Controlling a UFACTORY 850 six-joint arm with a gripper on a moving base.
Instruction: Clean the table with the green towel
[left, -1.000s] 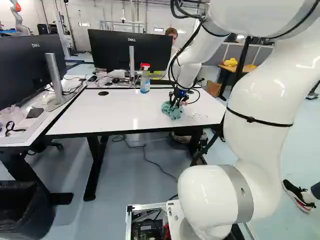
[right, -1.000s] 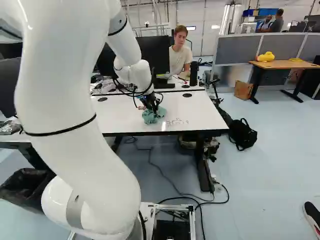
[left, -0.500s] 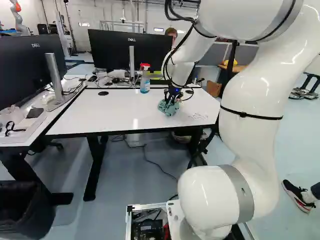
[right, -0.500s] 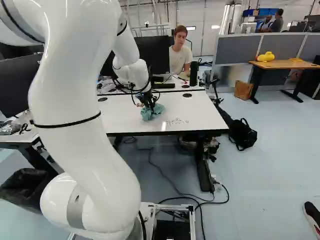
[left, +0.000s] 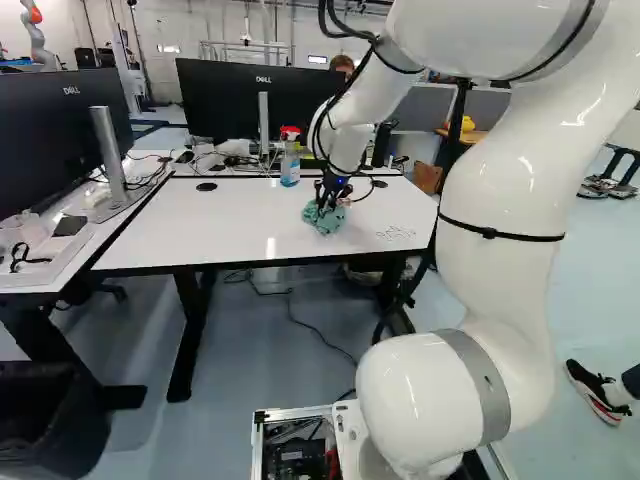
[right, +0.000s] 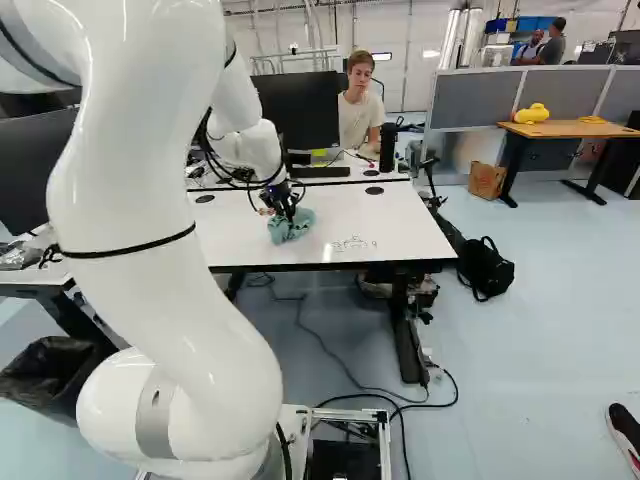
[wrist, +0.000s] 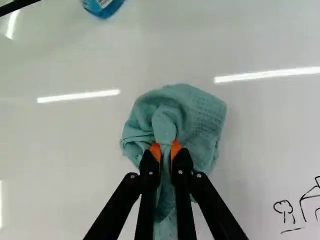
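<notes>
In the left base view, the gripper (left: 327, 198) is at the end of the white arm (left: 505, 190), low over the white worktop (left: 180, 235). The green towel (left: 323, 219) is bunched on the worktop directly under the gripper. A spray bottle (left: 290, 168) (red and white head, blue label) stands beyond the gripper and to its left, with a black monitor (left: 230, 100) farther back. Faint drawn lines (left: 396, 233) lie to the gripper's right.

In the right base view, the towel sits below the gripper and spreads a little to its right. The drawn lines are farther right on the same surface, and a black backpack (right: 484, 270) is on the floor well to the right of the gripper.

In the wrist view, the gripper (wrist: 165, 151) is clamped on the towel, a fold pinched between its orange pads (wrist: 155, 151). Cloth fans out ahead of the fingertips and to both sides. The spray bottle's blue base is well ahead, off to one side; the black drawing is beside the gripper, on the other side.
</notes>
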